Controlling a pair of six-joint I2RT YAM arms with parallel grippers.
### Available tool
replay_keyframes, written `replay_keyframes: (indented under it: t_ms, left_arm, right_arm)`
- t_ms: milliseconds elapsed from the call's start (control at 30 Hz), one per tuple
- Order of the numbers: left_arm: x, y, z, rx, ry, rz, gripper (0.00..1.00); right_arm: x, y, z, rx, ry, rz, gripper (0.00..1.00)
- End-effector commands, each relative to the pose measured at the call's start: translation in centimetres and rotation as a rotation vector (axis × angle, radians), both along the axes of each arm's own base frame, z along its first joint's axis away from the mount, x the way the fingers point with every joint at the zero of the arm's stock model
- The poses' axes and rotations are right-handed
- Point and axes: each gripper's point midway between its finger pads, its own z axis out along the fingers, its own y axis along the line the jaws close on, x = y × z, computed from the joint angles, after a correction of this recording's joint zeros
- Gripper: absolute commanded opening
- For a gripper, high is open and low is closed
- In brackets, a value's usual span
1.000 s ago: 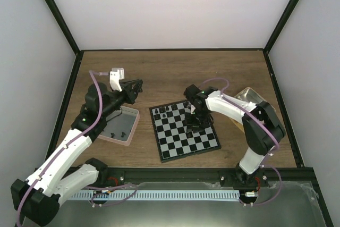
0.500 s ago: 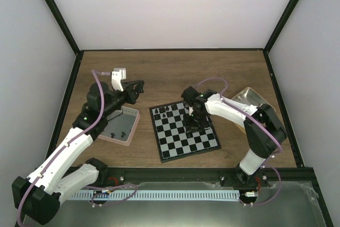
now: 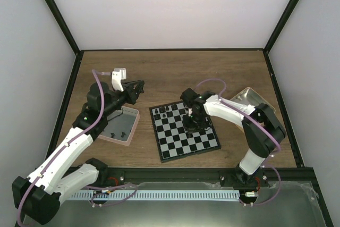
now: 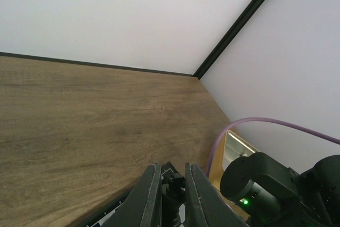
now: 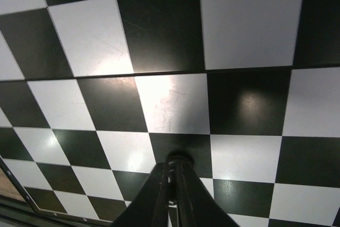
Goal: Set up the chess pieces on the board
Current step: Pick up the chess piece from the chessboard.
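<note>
While the left gripper (image 4: 171,169) pinches a black piece (image 4: 172,187) at nine o'clock, the right gripper (image 5: 173,168) stands clenched over the board (image 5: 170,104).

Board (image 3: 180,142) at the middle of the table (image 3: 175,70); tray (image 3: 131,126) to its left, tin (image 3: 252,95) to its right. Pieces (image 3: 166,111) on the board's far-left squares, more pieces (image 3: 121,132) in the tray. Right gripper (image 3: 190,126) over the board; left gripper (image 3: 139,86) behind the tray, a piece (image 4: 172,187) between its fingers.
</note>
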Motion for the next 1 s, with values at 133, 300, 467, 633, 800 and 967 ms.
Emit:
replay_keyframes:
  t_ms: [133, 300, 467, 633, 800, 967]
  left_arm:
    - [0.1, -0.1, 0.3, -0.003, -0.027, -0.006, 0.07]
    - [0.1, -0.1, 0.3, -0.005, -0.027, -0.006, 0.08]
    - [0.1, -0.1, 0.3, -0.006, -0.026, -0.007, 0.08]
    - [0.0, 0.0, 0.3, -0.004, -0.027, -0.002, 0.07]
    - [0.1, 0.0, 0.3, -0.004, -0.028, 0.0, 0.08]
    - [0.1, 0.1, 0.1, 0.0, -0.023, 0.005, 0.08]
  right_arm:
    - [0.0, 0.1, 0.3, -0.027, -0.013, 0.022, 0.28]
    - [-1.5, 0.1, -0.1, -0.025, 0.02, 0.035, 0.28]
    - [-1.5, -0.1, -0.2, -0.032, 0.008, 0.022, 0.14]
    - [0.5, 0.0, 0.7, -0.056, -0.078, 0.014, 0.05]
    - [4.3, 1.7, 1.9, -0.053, -0.192, 0.013, 0.04]
    - [7.6, 3.5, 1.5, -0.048, -0.252, 0.022, 0.04]
